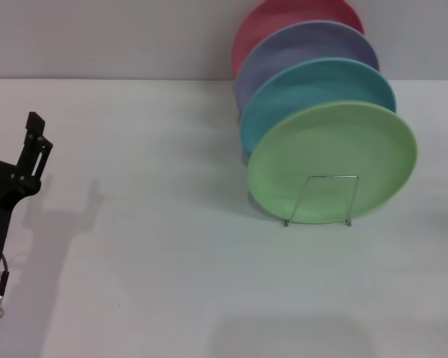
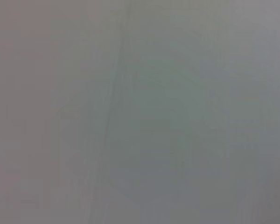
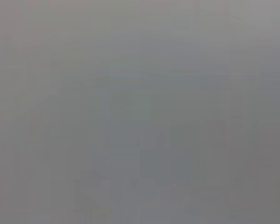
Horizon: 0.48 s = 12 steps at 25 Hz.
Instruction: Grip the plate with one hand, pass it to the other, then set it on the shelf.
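Your left gripper (image 1: 36,142) hangs at the table's left edge; its fingers are spread. The light green plate (image 1: 332,160) stands upright in the wire dish rack (image 1: 322,200), so placing appears done; next, perhaps just park the arm.

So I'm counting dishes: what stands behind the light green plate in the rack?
Behind the round light green plate stand turquoise, lavender and pink plates, each mostly covered; anything farther back is hidden.
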Available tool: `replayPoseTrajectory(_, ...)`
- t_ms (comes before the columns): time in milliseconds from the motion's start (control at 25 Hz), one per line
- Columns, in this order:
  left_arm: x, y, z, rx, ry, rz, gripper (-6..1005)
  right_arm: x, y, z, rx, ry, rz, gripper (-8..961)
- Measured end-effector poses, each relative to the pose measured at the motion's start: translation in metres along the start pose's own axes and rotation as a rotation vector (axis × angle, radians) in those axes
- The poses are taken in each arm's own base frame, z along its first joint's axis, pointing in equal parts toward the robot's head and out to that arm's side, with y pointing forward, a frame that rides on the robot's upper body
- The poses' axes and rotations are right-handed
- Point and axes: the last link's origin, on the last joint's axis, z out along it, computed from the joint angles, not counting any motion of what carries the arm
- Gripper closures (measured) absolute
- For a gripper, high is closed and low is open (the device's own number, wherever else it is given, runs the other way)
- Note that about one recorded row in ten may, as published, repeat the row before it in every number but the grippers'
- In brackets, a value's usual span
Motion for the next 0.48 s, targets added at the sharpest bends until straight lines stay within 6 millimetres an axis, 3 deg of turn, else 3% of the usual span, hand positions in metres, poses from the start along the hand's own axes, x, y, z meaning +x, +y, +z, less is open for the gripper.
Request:
replayPoseTrajectory(120, -0.001, -0.001, 0.004, -0.013, -0.004, 0.008, 203, 0.001, -0.005, 0.008, 0.034, -0.001, 0.003, 301)
replayPoseTrajectory(280, -0.005, 0.001, 0.011, -0.030, -0.023, 0.027, 187, 0.008, -0.004, 0.020, 0.054, 0.026, 0.004, 230)
replayPoseTrajectory(480, -0.011, 0.002, 0.019, -0.041, -0.057, 0.036, 186, 0.010, -0.001, 0.027, 0.048, 0.027, -0.026, 230)
